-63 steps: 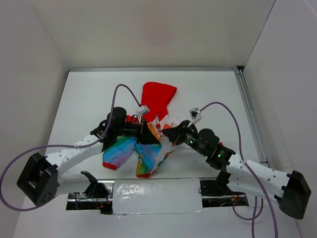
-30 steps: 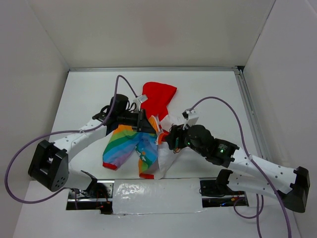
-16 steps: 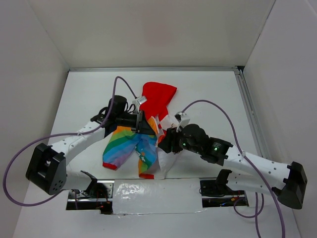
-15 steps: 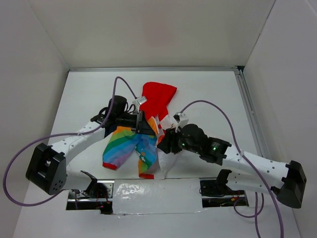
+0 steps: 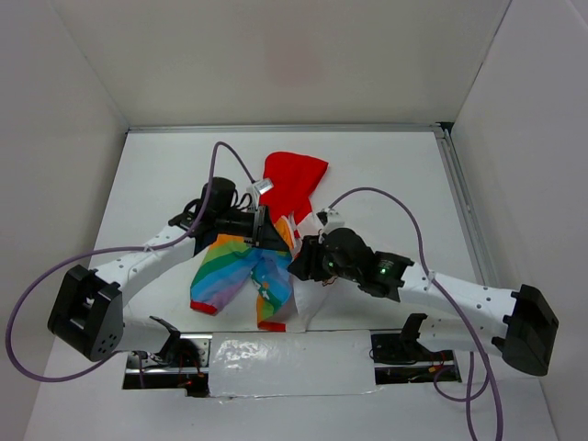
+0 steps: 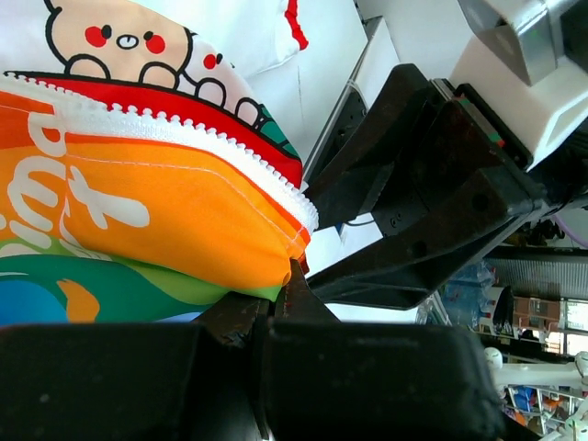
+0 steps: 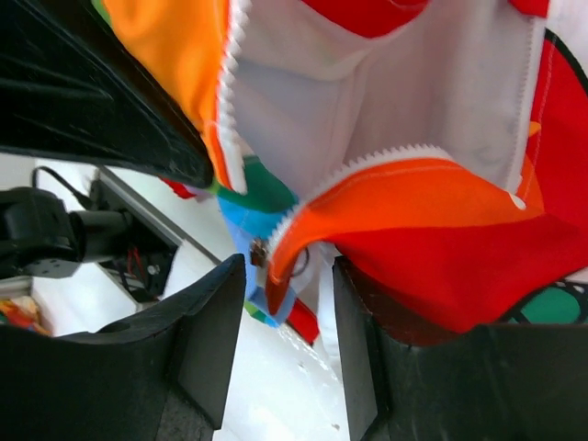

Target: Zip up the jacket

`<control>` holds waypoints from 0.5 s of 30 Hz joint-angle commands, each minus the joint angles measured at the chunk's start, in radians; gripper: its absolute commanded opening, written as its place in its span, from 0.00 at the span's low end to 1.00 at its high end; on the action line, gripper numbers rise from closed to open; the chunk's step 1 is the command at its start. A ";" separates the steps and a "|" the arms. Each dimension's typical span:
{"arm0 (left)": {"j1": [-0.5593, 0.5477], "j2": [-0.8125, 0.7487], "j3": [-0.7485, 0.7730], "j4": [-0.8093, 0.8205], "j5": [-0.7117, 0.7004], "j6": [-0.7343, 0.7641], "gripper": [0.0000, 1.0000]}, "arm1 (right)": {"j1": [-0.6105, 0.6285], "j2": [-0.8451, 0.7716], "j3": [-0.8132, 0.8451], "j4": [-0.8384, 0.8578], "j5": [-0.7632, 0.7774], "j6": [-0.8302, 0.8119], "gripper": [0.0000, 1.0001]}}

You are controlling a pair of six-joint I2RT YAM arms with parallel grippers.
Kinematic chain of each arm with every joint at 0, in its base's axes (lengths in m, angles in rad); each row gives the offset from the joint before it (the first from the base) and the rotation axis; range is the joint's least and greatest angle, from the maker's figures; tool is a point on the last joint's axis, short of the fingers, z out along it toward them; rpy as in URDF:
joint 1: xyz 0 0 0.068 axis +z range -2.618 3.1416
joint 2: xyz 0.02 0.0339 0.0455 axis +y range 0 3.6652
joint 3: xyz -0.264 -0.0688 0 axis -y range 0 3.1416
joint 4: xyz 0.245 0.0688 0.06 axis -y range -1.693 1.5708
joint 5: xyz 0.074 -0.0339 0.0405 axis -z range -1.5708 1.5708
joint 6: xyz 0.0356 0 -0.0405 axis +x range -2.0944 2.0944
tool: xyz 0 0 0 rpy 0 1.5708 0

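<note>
The rainbow-striped jacket (image 5: 241, 271) lies mid-table with its red hood (image 5: 292, 179) toward the back and its front open. My left gripper (image 5: 271, 237) is shut on the jacket's orange front edge (image 6: 184, 216), just below the white zipper teeth (image 6: 193, 138). My right gripper (image 5: 299, 265) is open; between its fingers (image 7: 207, 340) hangs the other front edge (image 7: 367, 202), orange with white teeth, and the small metal zipper slider (image 7: 258, 251). The two grippers are almost touching.
A taped white strip (image 5: 289, 358) and black mounts run along the near table edge. White walls close in the table on three sides; a metal rail (image 5: 464, 211) runs along the right side. Purple cables arc over both arms.
My right gripper has moved down at the jacket's open front and is closing its fingers. The left gripper shifted earlier with the front edge and has held still since.
</note>
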 commanded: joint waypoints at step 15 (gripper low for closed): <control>-0.005 -0.015 0.019 0.039 0.018 0.002 0.00 | -0.096 -0.040 -0.029 0.200 -0.120 0.016 0.00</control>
